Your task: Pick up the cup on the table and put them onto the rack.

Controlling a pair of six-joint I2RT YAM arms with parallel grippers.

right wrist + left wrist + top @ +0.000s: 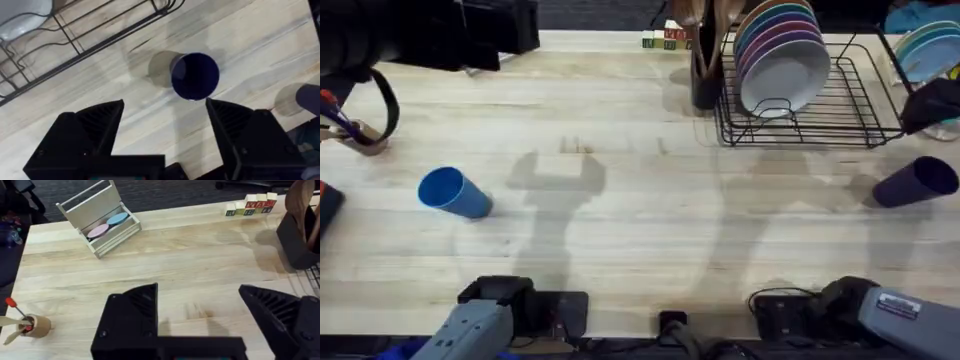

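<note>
While overhead shows the blue cup point(454, 193) standing upright, both wrist views show each claw spread apart.

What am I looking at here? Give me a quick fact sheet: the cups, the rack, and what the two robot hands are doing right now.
blue cup: standing upright, left part of the table
dark navy cup: standing upright, right part of the table, in front of the rack
rack: black wire, far right, holds coloured plates; no cup on it
left gripper: fingers open, holding nothing
right gripper: fingers open, above the dark navy cup, not touching it
</note>
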